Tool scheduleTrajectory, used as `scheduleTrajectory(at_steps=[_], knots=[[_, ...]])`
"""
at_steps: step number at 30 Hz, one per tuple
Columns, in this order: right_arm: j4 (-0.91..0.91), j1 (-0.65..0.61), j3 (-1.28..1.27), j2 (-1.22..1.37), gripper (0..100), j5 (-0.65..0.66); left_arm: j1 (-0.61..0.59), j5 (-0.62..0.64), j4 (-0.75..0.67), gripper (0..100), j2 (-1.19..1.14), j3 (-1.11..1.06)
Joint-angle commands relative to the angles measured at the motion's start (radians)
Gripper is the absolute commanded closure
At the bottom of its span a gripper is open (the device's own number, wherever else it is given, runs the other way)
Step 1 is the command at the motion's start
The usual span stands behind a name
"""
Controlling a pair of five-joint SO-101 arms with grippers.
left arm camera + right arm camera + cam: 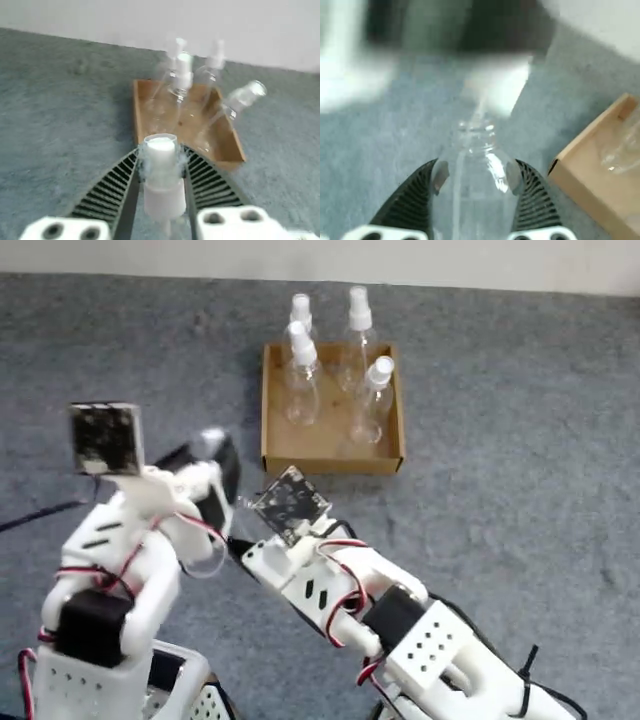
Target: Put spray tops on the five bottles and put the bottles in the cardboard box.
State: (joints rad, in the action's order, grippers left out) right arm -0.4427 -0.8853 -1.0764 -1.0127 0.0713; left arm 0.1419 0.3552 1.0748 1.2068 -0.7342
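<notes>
Spray top clamped in left gripper, fingers closed tight on its clear-capped nozzle end, held over carpet at left. Right gripper just beside it, fingers part-closed around clear bottle, gripping its shoulders, open neck toward spray top; touching or not, cannot tell. Box further right and back, on carpet, apart from both grippers. Four bottles inside it, each capped with a spray top, one leaning.
</notes>
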Motion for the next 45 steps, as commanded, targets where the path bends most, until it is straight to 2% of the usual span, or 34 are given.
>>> scheduleTrajectory(at_steps=[1,6,10,16,26,30,33,36,41,45], knots=[[0.105,0.039,0.012,-0.019,99.5,-0.063,0.048,-0.041,0.017,97,-0.007,0.001],[0.205,0.039,0.019,0.018,99.5,-0.074,0.050,-0.077,0.031,97,-0.007,-0.038],[0.211,0.042,0.019,0.019,99.5,-0.072,0.050,-0.121,0.026,97,-0.007,-0.084],[0.213,0.159,0.018,0.019,99.5,-0.078,0.053,-0.121,0.031,97,-0.005,-0.099],[0.213,0.162,0.015,0.024,99.5,-0.078,0.045,-0.129,0.029,96,-0.004,-0.093],[0.205,0.166,0.021,0.019,99.5,-0.078,-0.027,-0.137,0.031,89,-0.004,-0.093],[0.203,0.202,0.033,0.027,99.5,-0.077,-0.091,-0.244,0.032,87,0.030,-0.110],[0.166,0.226,0.119,0.047,99.5,-0.077,-0.096,-0.315,0.057,86,0.133,-0.174],[0.064,0.229,0.352,0.205,99.5,-0.078,-0.031,-0.365,0.060,86,0.364,-0.366],[-0.061,0.171,0.559,0.364,99.5,-0.080,0.013,-0.368,0.012,77,0.484,-0.470]])
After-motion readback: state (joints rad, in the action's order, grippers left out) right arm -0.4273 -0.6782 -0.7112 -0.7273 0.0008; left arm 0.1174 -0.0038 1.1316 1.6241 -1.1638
